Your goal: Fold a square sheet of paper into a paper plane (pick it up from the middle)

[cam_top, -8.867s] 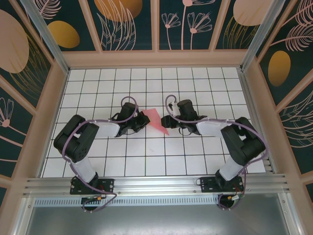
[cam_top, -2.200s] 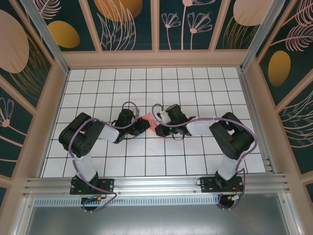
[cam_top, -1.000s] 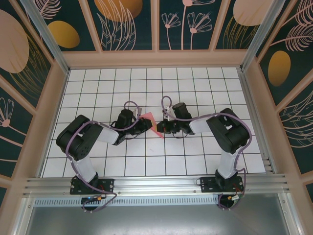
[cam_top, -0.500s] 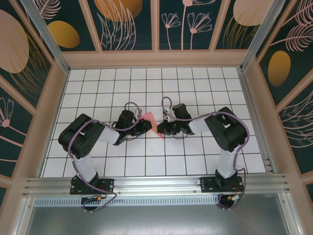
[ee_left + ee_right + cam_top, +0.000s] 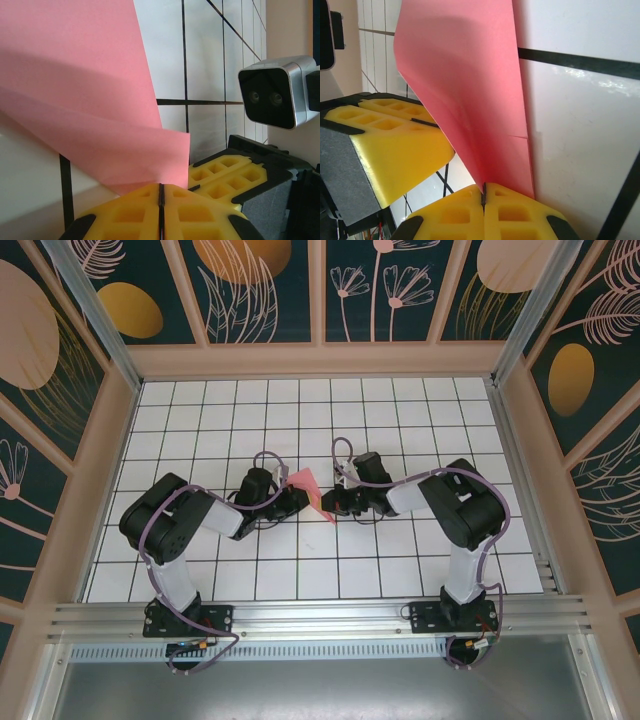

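One folded pink-red paper sits over the middle of the table, well away from every edge. Two grippers hold it (each with jaws pressed fully together): the left gripper pinches its left edge and the right gripper its right.

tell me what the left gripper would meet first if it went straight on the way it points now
The left gripper, shut on the folded pink paper, would push into that sheet first. Close beyond, probably slightly off its line, sits the right gripper, pinching the same sheet.
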You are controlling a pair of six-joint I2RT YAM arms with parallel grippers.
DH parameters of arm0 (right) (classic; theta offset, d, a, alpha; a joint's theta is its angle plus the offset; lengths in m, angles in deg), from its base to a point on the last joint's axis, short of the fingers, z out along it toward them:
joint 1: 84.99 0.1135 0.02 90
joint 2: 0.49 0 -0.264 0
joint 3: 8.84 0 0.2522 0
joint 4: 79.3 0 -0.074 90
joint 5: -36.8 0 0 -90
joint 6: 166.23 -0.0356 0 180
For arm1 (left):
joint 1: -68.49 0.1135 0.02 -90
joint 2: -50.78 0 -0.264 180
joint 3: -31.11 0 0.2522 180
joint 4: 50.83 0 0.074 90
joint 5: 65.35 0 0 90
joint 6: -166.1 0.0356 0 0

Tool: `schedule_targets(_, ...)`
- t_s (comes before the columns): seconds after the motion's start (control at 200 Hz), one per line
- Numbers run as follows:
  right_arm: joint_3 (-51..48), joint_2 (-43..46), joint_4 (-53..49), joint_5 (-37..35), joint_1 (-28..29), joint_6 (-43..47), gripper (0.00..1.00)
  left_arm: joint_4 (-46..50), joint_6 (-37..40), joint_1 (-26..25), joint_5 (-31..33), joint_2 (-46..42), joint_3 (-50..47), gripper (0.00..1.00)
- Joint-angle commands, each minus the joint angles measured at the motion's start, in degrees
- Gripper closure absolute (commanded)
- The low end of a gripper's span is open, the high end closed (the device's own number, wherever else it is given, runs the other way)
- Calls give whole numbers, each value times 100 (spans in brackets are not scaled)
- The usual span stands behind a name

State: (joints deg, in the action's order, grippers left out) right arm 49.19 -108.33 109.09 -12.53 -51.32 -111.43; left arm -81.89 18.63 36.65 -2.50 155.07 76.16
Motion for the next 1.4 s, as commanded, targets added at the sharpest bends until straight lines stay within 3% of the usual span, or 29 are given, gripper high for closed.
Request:
schedule_targets(0.0,-33,140,-84,33,-54,180,94,-159,-65,-23,-18,154,93,89)
schedule_targets(0.18,94,299,-590,-169,18,640,86,116,-29,-25,48,262,314,90)
schedule_targets(0.48,420,397,-1406,-779,240,1214,80,542,-1,-31,176,385,519,90)
schedule_targets(0.906,532,796,-2186,-2338,687,1765,76,1017,52,-51,255,520,722,91)
schedule_targets(1.116,551,784,-2402,-2872,930,1940,80,1106,62,-57,277,533,763,92)
schedule_targets(1.396,282,817,-2095,-2757,924,1699,95,1133,137,-53,303,271,771,90)
